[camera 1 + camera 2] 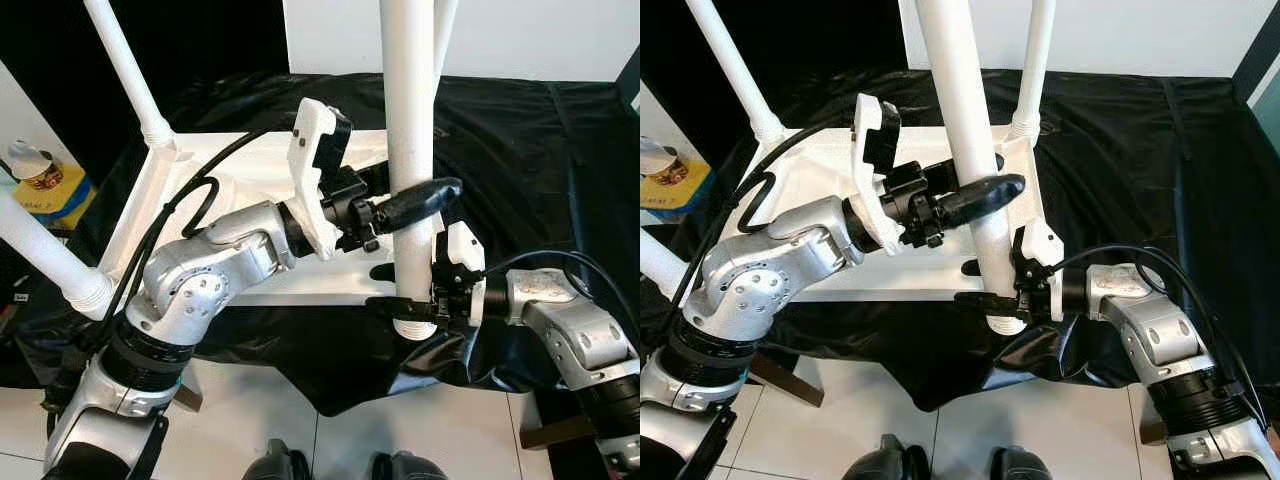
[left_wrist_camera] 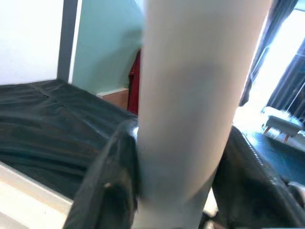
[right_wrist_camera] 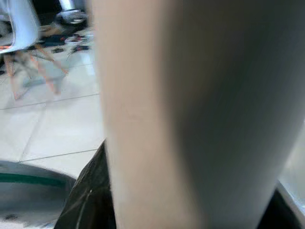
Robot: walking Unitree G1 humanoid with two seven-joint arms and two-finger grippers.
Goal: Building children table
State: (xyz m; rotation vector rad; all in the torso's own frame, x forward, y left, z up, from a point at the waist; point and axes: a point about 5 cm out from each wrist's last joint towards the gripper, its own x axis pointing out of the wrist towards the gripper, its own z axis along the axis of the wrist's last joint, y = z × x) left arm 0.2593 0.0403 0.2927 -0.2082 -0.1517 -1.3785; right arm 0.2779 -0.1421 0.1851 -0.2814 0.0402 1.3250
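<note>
On the near right corner of the upturned white tabletop [image 1: 250, 175], both hands clamp the last white tubular leg [image 1: 408, 120]: left hand [image 1: 415, 205] higher, right hand [image 1: 405, 305] at its base; three legs look fitted.

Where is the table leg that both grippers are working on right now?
In the head views the white table leg stands upright at the near corner of the upturned tabletop, with the left gripper around its middle and the right gripper at its base.

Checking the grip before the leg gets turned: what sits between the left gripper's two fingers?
The white table leg. In the left wrist view the black fingers of the left gripper flank it on both sides, with nothing else between.
</note>
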